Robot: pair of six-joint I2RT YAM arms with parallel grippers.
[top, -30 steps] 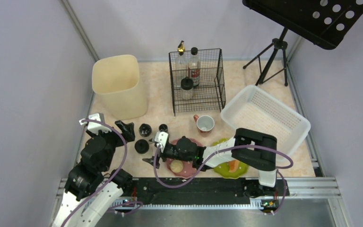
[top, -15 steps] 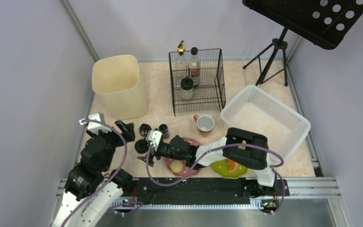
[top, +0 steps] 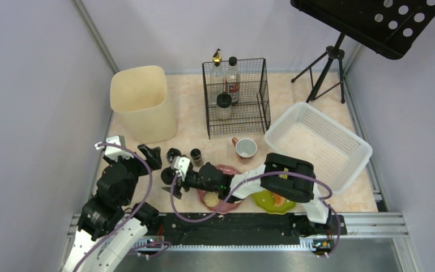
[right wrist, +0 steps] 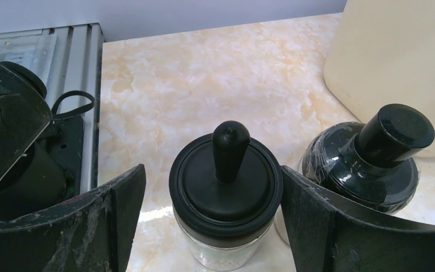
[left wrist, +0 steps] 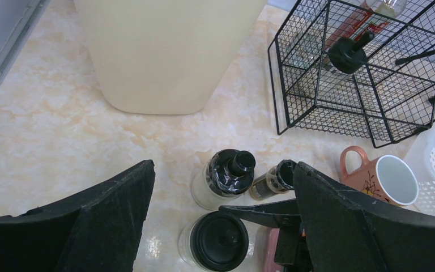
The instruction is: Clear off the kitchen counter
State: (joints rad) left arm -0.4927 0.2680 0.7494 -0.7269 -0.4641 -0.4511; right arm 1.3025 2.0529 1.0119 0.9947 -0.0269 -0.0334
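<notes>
The kitchen counter (top: 192,122) is beige-pink marbled stone. A glass jar with a black knobbed lid (right wrist: 225,187) stands on it between the fingers of my right gripper (right wrist: 212,170), which is open around the jar with a gap on the left side. In the top view the right gripper (top: 169,180) reaches left across a pink plate (top: 226,170). My left gripper (left wrist: 224,165) is open and empty above the same jar (left wrist: 222,241), a black-capped bottle (left wrist: 226,175) and a small dark bottle (left wrist: 272,181). It sits at the left in the top view (top: 152,154).
A beige bin (top: 143,102) stands back left. A wire rack (top: 236,96) holds bottles. A pink mug (top: 246,148), a white basket (top: 317,144) and a green plate (top: 274,201) lie to the right. A stand's tripod (top: 325,68) is back right.
My right gripper has moved left off the pink plate and now straddles the black-lidded jar. The left arm has not moved.
</notes>
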